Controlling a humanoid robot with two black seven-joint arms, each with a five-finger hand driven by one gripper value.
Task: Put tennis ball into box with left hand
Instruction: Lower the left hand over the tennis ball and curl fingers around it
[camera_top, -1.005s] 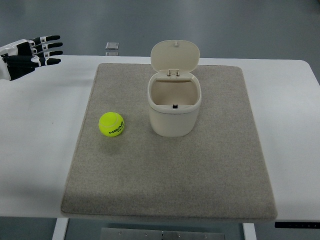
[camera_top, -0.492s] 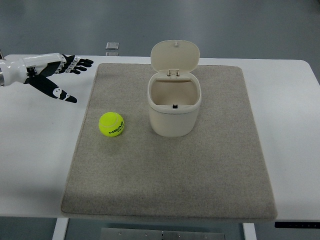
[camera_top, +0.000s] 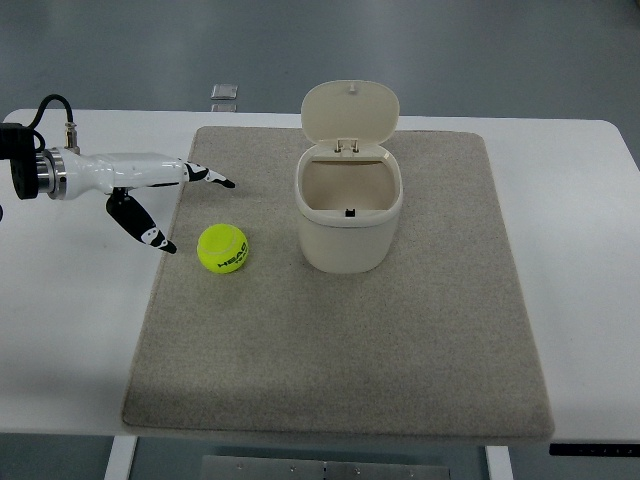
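a white table under a grey floor backdrop carries a grey mat, and all the work sits on that mat. the left hand reaches in over the table's left side with fingers spread and nothing in it, the long fingers stretched toward the mat's far left part and the thumb angled down and apart. just to the right of the thumb tip, near but not touching, lies the ball on the mat. it looks light, springy and fuzzy, so it should give good grip but will likely roll off at a nudge; best taken from above, fingers and thumb closing on opposite sides around its middle. further right of the hand stands the box, lid swung up at the back, mouth open and empty as far as can be seen. its rim is the one edge to clear. the mat beyond and nearer is bare, leaving ample room. a small clear item lies off the mat, beyond the hand. the right hand does not show.
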